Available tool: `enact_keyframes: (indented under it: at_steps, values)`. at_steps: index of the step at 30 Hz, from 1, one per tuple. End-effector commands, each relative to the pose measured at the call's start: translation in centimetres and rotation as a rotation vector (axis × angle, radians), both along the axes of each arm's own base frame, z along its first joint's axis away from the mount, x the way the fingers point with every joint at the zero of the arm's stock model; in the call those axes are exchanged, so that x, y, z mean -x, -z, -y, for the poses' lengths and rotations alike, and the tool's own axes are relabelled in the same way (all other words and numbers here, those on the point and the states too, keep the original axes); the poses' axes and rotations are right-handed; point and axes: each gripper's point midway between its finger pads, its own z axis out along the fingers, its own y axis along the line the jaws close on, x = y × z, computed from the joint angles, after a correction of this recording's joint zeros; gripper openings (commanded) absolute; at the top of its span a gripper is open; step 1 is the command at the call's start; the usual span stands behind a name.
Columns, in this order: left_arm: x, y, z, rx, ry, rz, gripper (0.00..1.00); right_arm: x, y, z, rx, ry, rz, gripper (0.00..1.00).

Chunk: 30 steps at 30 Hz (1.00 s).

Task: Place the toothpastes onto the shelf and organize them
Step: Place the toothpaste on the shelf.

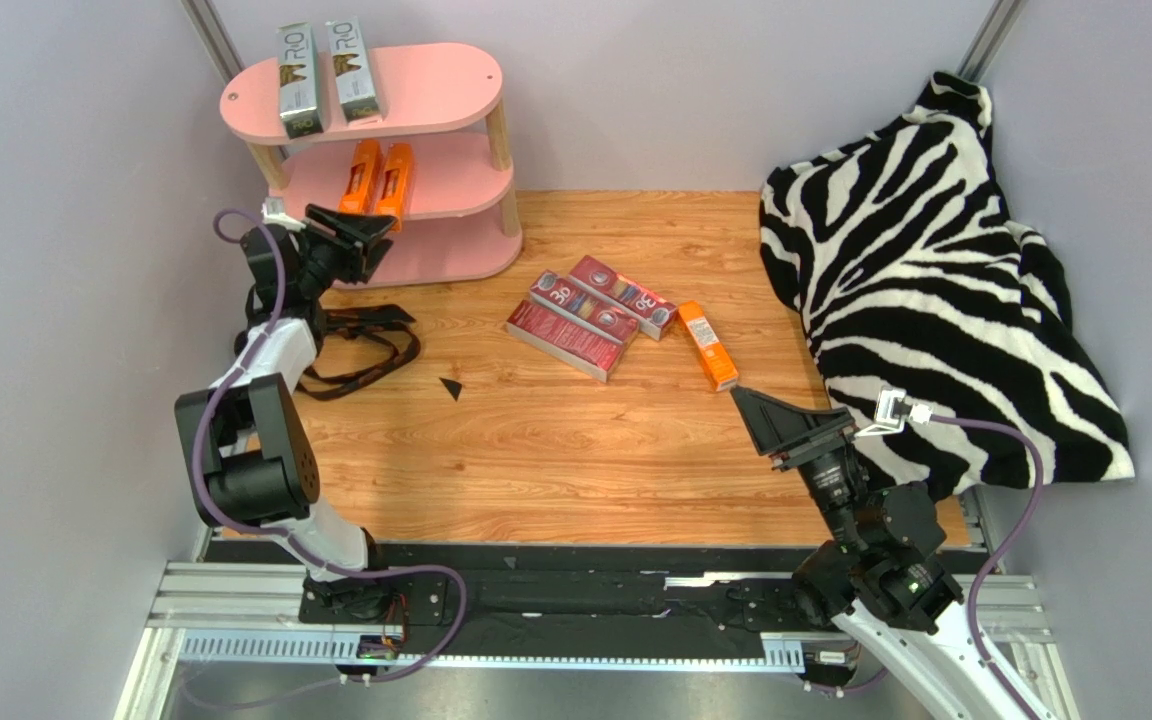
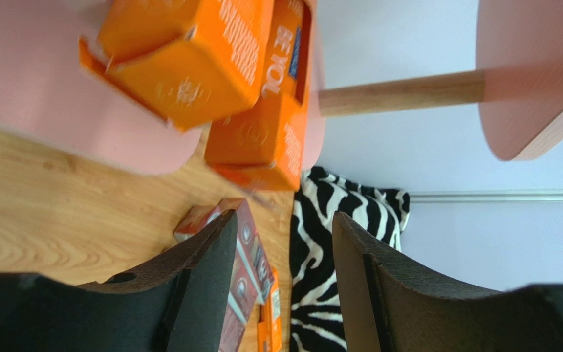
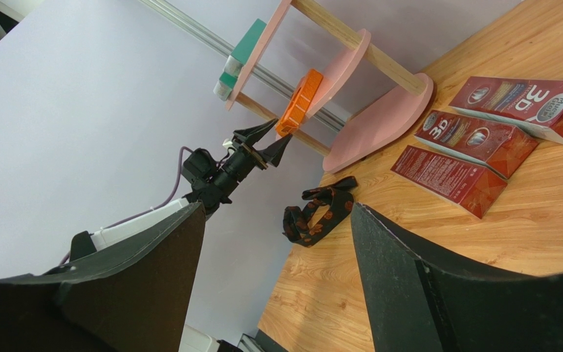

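Note:
The pink shelf [image 1: 432,90] stands at the back left. Two silver-grey toothpastes [image 1: 324,72] lie on its top board and two orange toothpastes [image 1: 378,179] on its middle board. Three dark red toothpastes [image 1: 585,317] and one orange toothpaste [image 1: 707,345] lie on the table. My left gripper [image 1: 376,240] is open and empty, just in front of the orange cartons [image 2: 189,59] on the middle board [image 2: 35,88]. My right gripper [image 1: 760,417] is open and empty above the table, short of the red cartons [image 3: 475,136].
A zebra-print cloth [image 1: 943,270] covers the right side of the table. A black strap [image 1: 364,345] lies on the table beside the left arm, in front of the shelf. A small black triangle [image 1: 450,389] lies near it.

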Motion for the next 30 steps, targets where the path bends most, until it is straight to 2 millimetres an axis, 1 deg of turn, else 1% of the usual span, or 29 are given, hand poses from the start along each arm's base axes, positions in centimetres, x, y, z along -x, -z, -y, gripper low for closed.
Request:
enact_keyframes:
  at_steps: [1,2,3,4,5,6,7,8,9,10,11,12,13,14,15,16,17,18,20,21,22,23,24,25,27,28,29,30]
  values:
    - [2.1,-3.5,1.5,-0.053,0.027,0.117,0.62,0.4,-1.0,0.3,-0.003,0.001,0.024,0.77]
    - [2.6,-3.1,1.9,-0.051,0.034,0.11,0.65,0.4,-0.9,0.3,0.004,0.002,0.019,0.77]
    - [3.3,-3.7,2.1,-0.058,0.034,0.127,0.67,0.3,-0.8,0.3,0.013,0.008,0.016,0.77]
    - [3.8,-3.8,2.3,-0.067,0.034,0.134,0.68,0.2,-0.5,0.3,0.024,0.012,0.008,0.77]
    - [4.5,-3.1,2.8,-0.073,0.045,0.122,0.72,0.1,-0.4,0.3,0.031,0.016,0.003,0.77]
    - [5.4,-3.9,3.2,-0.089,0.055,0.148,0.75,0.0,-0.3,0.4,0.038,0.023,-0.001,0.77]
    - [6.1,-3.6,3.7,-0.123,0.078,0.145,0.79,-0.3,0.2,0.3,0.054,0.028,-0.016,0.77]
    - [6.7,-3.2,4.2,-0.139,0.092,0.131,0.86,-0.3,0.2,0.3,0.059,0.026,-0.02,0.77]
    - [7.6,-4.0,4.6,-0.164,0.102,0.151,0.89,-0.4,0.2,0.3,0.067,0.03,-0.023,0.77]
    - [8.4,-2.9,5.0,-0.196,0.121,0.129,0.91,-0.5,0.5,0.1,0.083,0.029,-0.03,0.77]
    - [9.0,-3.0,5.3,-0.209,0.132,0.136,0.95,-0.8,0.8,-0.1,0.101,0.03,-0.043,0.78]
    - [10.0,-4.0,5.9,-0.229,0.144,0.166,0.96,-0.9,0.8,-0.3,0.109,0.025,-0.049,0.78]
    - [10.7,-3.4,6.3,-0.248,0.163,0.158,0.97,-0.9,0.8,-0.4,0.122,0.023,-0.05,0.78]
    - [11.5,-4.1,6.8,-0.269,0.175,0.184,0.98,-1.3,1.3,-0.8,0.145,0.018,-0.068,0.78]
    - [12.3,-3.7,7.5,-0.278,0.203,0.17,0.99,-1.3,1.2,-1.0,0.157,0.009,-0.066,0.79]
    - [12.8,-3.7,7.9,-0.321,0.223,0.186,0.99,-1.4,1.2,-1.2,0.172,0.005,-0.066,0.79]
    - [13.5,-4.2,8.2,-0.348,0.233,0.203,0.99,-1.8,1.7,-1.6,0.201,0.001,-0.087,0.8]
    - [14.2,-3.4,8.4,-0.358,0.253,0.162,0.99,-1.8,1.5,-1.9,0.213,-0.008,-0.085,0.82]
    - [15.3,-3.4,8.9,-0.418,0.282,0.174,0.99,-2.2,1.9,-2.2,0.248,-0.011,-0.102,0.89]
    - [15.9,-2.7,9.1,-0.422,0.295,0.141,0.99,-2.6,2.6,-2.5,0.278,-0.009,-0.127,0.91]
    - [16.4,-2.3,9.5,-0.432,0.311,0.136,0.99,-2.8,2.3,-2.6,0.29,-0.009,-0.124,0.94]
    - [16.9,-2.3,9.6,-0.459,0.317,0.143,0.99,-3.0,2.4,-2.7,0.314,-0.007,-0.123,0.99]
    - [17.3,-1.6,9.7,-0.469,0.32,0.114,0.99,-3.4,3.0,-3.1,0.349,-0.012,-0.141,1.0]
    - [17.7,-1.2,10.2,-0.482,0.338,0.104,0.99,-3.5,2.4,-3.2,0.357,-0.012,-0.134,1.0]
    - [18.4,-0.2,10.4,-0.516,0.359,0.071,0.99,-4.2,2.9,-3.4,0.419,-0.003,-0.144,1.0]
    - [18.6,0.0,10.5,-0.526,0.364,0.064,0.99,-4.5,2.5,-3.4,0.43,0.008,-0.143,1.0]
    - [19.2,0.4,11.4,-0.53,0.398,0.056,0.99,-4.8,2.5,-3.2,0.46,0.024,-0.14,1.0]
    - [19.4,0.8,11.6,-0.536,0.409,0.049,0.99,-5.3,3.1,-3.4,0.498,0.027,-0.161,1.0]
